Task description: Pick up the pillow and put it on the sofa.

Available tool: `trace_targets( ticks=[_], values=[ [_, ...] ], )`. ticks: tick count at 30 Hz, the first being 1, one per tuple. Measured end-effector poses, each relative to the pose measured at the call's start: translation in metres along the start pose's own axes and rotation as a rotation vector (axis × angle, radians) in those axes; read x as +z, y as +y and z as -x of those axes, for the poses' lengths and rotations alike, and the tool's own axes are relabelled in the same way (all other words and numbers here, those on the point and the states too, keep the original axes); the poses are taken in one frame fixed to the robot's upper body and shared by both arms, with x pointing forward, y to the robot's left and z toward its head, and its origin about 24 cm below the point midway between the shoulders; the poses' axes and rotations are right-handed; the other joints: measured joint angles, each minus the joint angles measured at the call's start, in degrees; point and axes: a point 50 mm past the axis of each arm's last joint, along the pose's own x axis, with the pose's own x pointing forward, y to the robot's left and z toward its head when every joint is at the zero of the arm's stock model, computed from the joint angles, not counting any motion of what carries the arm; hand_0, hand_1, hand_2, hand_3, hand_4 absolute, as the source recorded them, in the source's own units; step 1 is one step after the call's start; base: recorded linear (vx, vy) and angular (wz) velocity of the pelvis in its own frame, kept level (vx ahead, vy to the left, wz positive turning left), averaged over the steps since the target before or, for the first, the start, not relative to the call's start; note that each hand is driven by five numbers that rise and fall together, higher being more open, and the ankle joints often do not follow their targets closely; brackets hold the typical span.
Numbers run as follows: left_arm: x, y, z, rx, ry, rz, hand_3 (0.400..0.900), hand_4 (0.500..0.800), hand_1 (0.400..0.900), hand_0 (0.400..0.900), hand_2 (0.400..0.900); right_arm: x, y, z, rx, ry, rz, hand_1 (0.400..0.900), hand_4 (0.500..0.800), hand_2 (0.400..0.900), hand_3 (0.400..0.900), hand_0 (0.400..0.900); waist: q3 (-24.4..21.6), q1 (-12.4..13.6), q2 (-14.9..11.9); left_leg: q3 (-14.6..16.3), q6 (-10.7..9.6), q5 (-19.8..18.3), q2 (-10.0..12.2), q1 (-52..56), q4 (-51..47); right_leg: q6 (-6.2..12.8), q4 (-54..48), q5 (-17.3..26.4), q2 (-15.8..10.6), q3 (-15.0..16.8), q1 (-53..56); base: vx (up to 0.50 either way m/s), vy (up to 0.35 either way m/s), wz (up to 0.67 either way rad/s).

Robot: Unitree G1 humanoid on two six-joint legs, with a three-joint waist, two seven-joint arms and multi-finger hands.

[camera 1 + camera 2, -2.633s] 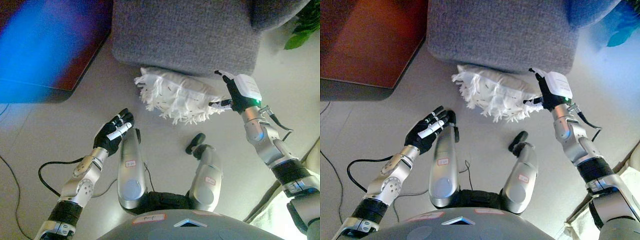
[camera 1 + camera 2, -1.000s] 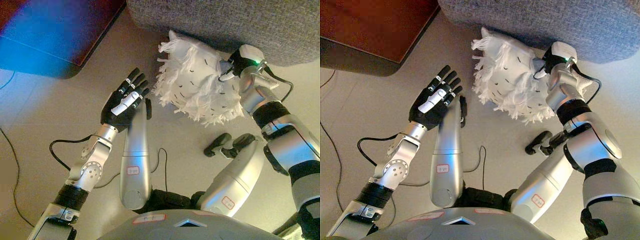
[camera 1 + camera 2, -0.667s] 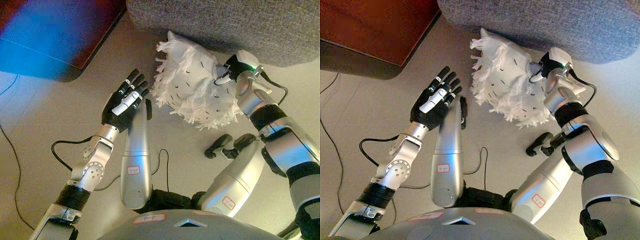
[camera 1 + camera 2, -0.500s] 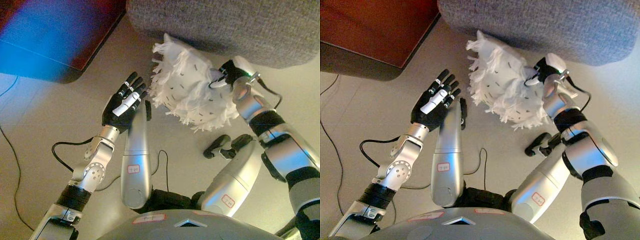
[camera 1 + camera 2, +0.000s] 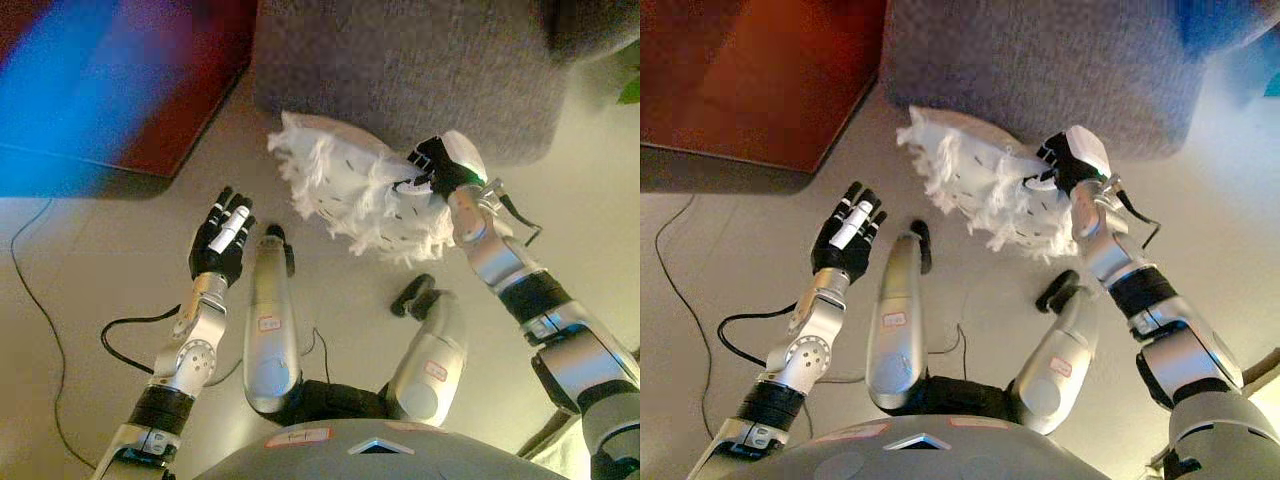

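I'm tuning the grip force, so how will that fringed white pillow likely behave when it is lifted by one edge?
The pillow looks soft and puffy, so it probably sags and swings rather than staying stiff. The right hand grips only its right end, suggesting it is light for its bulk. The loose fringe along its edges may slip through the fingers, so a hold on the body seems safer.

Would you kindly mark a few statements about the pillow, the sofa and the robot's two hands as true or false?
1. The right hand grips the white fringed pillow. True.
2. The pillow already lies on top of the grey fabric sofa. False: it is in front of the sofa's base, above the beige floor.
3. The left hand is open and apart from the pillow. True.
4. A dark red wooden cabinet stands right of the sofa. False: it stands to its left.
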Motion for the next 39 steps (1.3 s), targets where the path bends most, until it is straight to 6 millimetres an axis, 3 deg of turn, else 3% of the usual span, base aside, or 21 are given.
trace_targets(
  ticks=[3, 8, 12, 17, 19, 21, 27, 30, 34, 39],
  values=[
    [0.005, -0.005, -0.005, 0.009, -0.024, -0.022, 0.900, 0.800, 0.900, 0.900, 0.900, 0.000, -0.010, 0.006, -0.046, -0.039, 0.024, 0.400, 0.500, 0.400, 0.400, 0.400, 0.0, -0.3, -0.4, 1.5, 0.0, 1.8, -0.2, 5.7, -6.0, -0.12, -7.3, 3.2, 1.4, -1.3, 5.5, -0.01, 0.043, -0.21],
    [0.006, -0.009, -0.010, 0.038, -0.025, -0.059, 0.900, 0.800, 0.900, 0.900, 0.900, -0.001, -0.004, 0.024, -0.048, -0.081, -0.006, 0.400, 0.500, 0.400, 0.400, 0.400, -0.2, -1.8, -1.1, 3.3, -0.4, 3.5, -0.3, 13.1, -11.9, -0.33, -17.2, 7.6, 3.4, -3.8, 14.1, 0.06, 0.021, -0.17],
    [0.004, -0.008, -0.012, 0.062, 0.003, -0.075, 0.900, 0.800, 0.900, 0.900, 0.900, -0.006, 0.006, 0.047, -0.027, -0.090, -0.061, 0.400, 0.500, 0.400, 0.400, 0.400, -0.5, -3.1, -2.0, 5.2, -0.7, 3.9, -0.5, 20.8, -16.8, -2.45, -24.9, 11.0, 5.0, -4.6, 22.1, 0.19, 0.077, -0.12],
    [-0.001, 0.020, -0.004, 0.165, 0.040, -0.089, 0.900, 0.800, 0.900, 0.900, 0.900, -0.002, -0.001, 0.077, -0.071, -0.164, -0.144, 0.400, 0.500, 0.400, 0.400, 0.400, -5.6, -6.3, -6.4, 7.8, -1.1, 4.1, -1.0, 26.3, -21.2, -3.12, -29.9, 12.9, 5.5, -4.0, 26.1, 0.12, 0.064, -0.13],
    [-0.005, 0.024, -0.001, 0.178, 0.068, -0.093, 0.900, 0.800, 0.900, 0.900, 0.900, -0.003, -0.010, 0.083, -0.106, -0.180, -0.159, 0.400, 0.500, 0.400, 0.400, 0.400, -8.0, -6.6, -7.0, 8.7, -1.3, 4.2, -1.0, 28.3, -23.2, -4.45, -31.3, 14.9, 6.0, -3.8, 26.4, 0.05, 0.038, -0.06],
    [-0.009, 0.028, 0.003, 0.188, 0.091, -0.094, 0.900, 0.800, 0.900, 0.900, 0.900, -0.006, -0.015, 0.087, -0.119, -0.182, -0.165, 0.400, 0.500, 0.400, 0.400, 0.400, -11.2, -6.6, -7.2, 9.9, -1.4, 4.3, -1.2, 29.8, -24.9, -4.38, -32.3, 16.5, 6.1, -4.1, 26.7, 0.04, 0.015, 0.04],
    [-0.016, 0.046, 0.014, 0.247, 0.122, -0.093, 0.900, 0.800, 0.900, 0.900, 0.900, -0.013, -0.017, 0.091, -0.058, -0.184, -0.191, 0.400, 0.500, 0.400, 0.400, 0.400, -17.8, -6.7, -7.4, 9.7, -1.6, 5.7, -1.7, 32.4, -29.4, -4.55, -32.4, 16.7, 6.0, -4.9, 28.1, 0.08, -0.028, 0.18],
    [-0.019, 0.053, 0.019, 0.261, 0.147, -0.109, 0.900, 0.800, 0.900, 0.900, 0.900, -0.019, -0.025, 0.091, -0.003, -0.180, -0.193, 0.400, 0.500, 0.400, 0.400, 0.400, -18.3, -6.1, -7.6, 8.6, -1.8, 7.3, -1.9, 32.8, -32.0, -4.55, -32.5, 16.7, 6.2, -7.2, 28.7, 0.14, -0.079, 0.25],
    [-0.025, 0.069, 0.033, 0.309, 0.191, -0.135, 0.900, 0.800, 0.900, 0.900, 0.900, -0.023, -0.032, 0.091, 0.052, -0.177, -0.196, 0.400, 0.500, 0.400, 0.400, 0.400, -18.6, -5.9, -8.0, 7.3, -2.0, 8.4, -1.9, 33.8, -34.1, -4.54, -33.2, 16.7, 6.8, -7.9, 30.3, 0.14, -0.103, 0.19],
    [-0.021, 0.084, 0.041, 0.342, 0.211, -0.147, 0.900, 0.800, 0.900, 0.900, 0.900, -0.039, -0.032, 0.086, 0.137, -0.115, -0.210, 0.400, 0.500, 0.400, 0.400, 0.400, -19.6, -3.3, -9.4, 6.2, -2.4, 9.5, -1.7, 33.9, -35.6, -4.53, -35.4, 16.7, 7.7, -10.4, 31.9, 0.14, -0.135, 0.14]
  ],
)
